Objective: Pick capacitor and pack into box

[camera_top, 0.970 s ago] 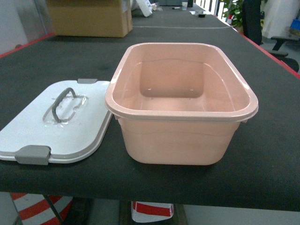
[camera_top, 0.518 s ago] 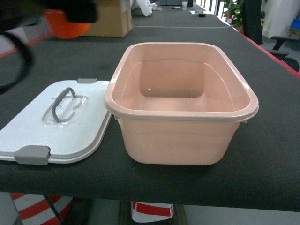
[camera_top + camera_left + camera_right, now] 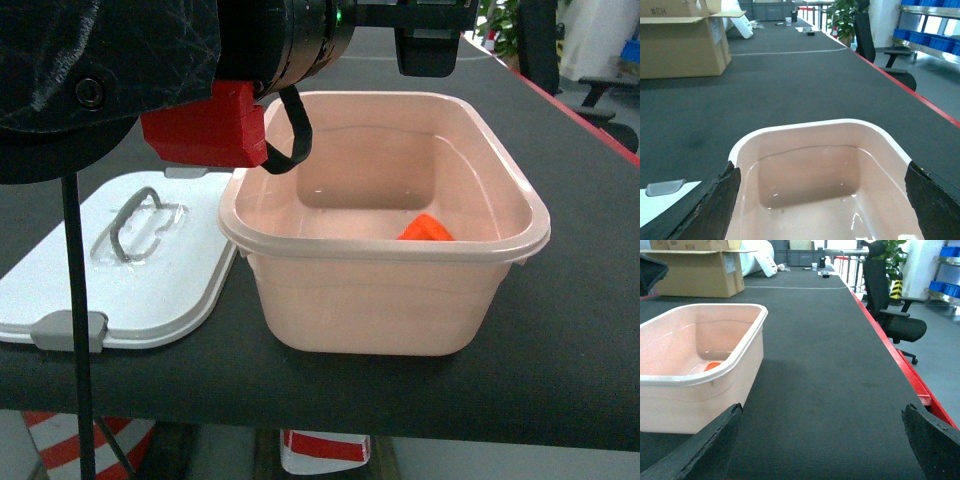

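Note:
The box (image 3: 385, 300) is a pale pink tub standing open on the black table. An orange capacitor (image 3: 425, 229) lies on its floor by the near right wall, and the right wrist view shows the capacitor (image 3: 712, 366) inside the box. My left arm (image 3: 200, 60) reaches in from the upper left above the box. My left gripper (image 3: 822, 170) hangs open over the box's inside (image 3: 815, 200), holding nothing. My right gripper (image 3: 822, 410) is open above bare table to the right of the box. It is out of the head view.
The white lid (image 3: 130, 270) with grey latches lies flat to the left of the box. A brown cardboard carton (image 3: 680, 45) stands at the far left of the table. An office chair (image 3: 895, 315) is beyond the table's red right edge (image 3: 900, 360).
My left arm has swung in from the upper left to above the box. The orange capacitor, carried at the upper left half a second ago, now lies inside the box, which was empty before.

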Controlling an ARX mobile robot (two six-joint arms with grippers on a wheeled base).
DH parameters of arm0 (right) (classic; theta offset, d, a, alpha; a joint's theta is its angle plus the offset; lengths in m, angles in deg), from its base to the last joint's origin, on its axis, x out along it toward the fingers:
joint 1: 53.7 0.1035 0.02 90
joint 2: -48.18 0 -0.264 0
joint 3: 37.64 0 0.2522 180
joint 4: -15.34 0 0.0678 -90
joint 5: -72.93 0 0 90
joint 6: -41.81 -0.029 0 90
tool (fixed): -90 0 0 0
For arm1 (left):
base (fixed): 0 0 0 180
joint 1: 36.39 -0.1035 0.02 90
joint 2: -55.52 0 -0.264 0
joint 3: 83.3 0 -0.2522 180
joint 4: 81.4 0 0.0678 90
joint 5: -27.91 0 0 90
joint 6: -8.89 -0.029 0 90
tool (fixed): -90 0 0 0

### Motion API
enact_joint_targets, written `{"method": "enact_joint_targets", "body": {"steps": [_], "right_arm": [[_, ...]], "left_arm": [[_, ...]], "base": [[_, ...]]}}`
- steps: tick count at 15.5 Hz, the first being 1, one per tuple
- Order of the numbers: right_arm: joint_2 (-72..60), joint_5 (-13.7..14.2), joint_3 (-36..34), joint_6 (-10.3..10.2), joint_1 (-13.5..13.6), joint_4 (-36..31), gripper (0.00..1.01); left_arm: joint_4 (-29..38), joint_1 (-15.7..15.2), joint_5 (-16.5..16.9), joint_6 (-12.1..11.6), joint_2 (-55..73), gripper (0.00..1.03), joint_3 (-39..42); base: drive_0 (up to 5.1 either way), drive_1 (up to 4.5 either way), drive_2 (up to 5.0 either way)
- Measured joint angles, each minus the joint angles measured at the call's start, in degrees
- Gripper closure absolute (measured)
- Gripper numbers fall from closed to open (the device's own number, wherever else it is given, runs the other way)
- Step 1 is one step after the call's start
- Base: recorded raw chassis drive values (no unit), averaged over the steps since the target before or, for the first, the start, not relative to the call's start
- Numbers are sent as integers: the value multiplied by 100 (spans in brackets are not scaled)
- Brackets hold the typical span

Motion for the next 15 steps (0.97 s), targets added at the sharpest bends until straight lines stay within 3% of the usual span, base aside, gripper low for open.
{"method": "enact_joint_targets", "body": {"steps": [2,3,4,5,7,12,14,15], "right_arm": [[0,0,2,0,0,0,3],[0,-2,0,0,0,0,3],[2,2,0,0,0,4,3],[0,0,0,0,0,-2,3],[0,0,0,2,0,-2,3],[0,0,0,2,0,-2,3],[0,2,0,2,0,2,3],[0,0,0,2,0,2,3]], "left_arm": [[-74,-7,-173,4,-26,5,7],[-98,-166,-433,15,-323,5,363],[-131,-398,-428,2,-682,5,745],[-208,-1108,-302,-20,-1545,5,1322],[-365,-1976,-46,-24,-2463,5,1790],[-323,-2841,442,-33,-2820,5,2321],[-140,-3412,833,-44,-2371,5,2610],[59,-3515,890,-42,-1978,5,2632]], "base": [[0,0,0],[0,0,0],[0,0,0],[0,0,0],[0,0,0],[0,0,0],[0,0,0],[0,0,0]]}}
